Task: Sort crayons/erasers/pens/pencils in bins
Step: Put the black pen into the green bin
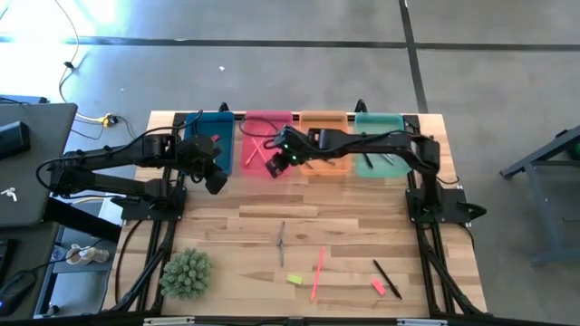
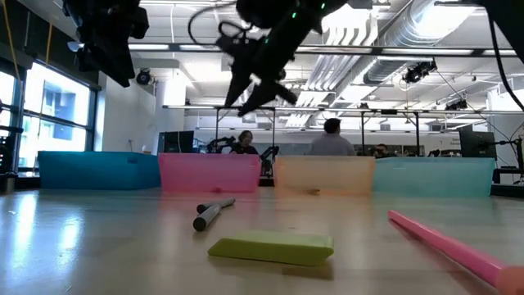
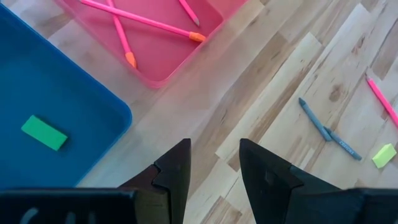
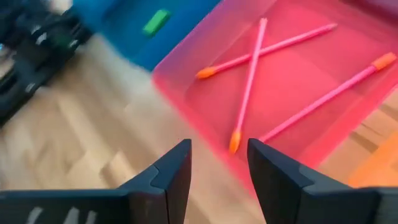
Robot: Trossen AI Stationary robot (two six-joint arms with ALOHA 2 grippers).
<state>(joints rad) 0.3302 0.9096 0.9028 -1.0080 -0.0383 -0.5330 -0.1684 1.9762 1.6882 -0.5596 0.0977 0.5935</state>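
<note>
Four bins stand in a row at the far edge: blue (image 1: 214, 127), pink (image 1: 267, 136), orange (image 1: 324, 136) and teal (image 1: 379, 136). The blue bin holds a green eraser (image 3: 43, 132). Three pink pencils (image 4: 249, 68) lie in the pink bin. My left gripper (image 1: 216, 184) is open and empty above the wood, just in front of the blue bin. My right gripper (image 1: 274, 168) is open and empty over the pink bin's near edge (image 4: 205, 130). Two grey crayons (image 1: 282, 240), a yellow-green eraser (image 1: 294, 279), a pink pencil (image 1: 318, 272), a dark pen (image 1: 387, 278) and a pink eraser (image 1: 378, 286) lie on the table.
A small spiky green plant (image 1: 186, 273) stands at the near left corner. The teal bin holds some dark sticks (image 1: 372, 161). Bare wood lies between the bins and the loose items near the front. People sit in the room behind the table (image 2: 332, 139).
</note>
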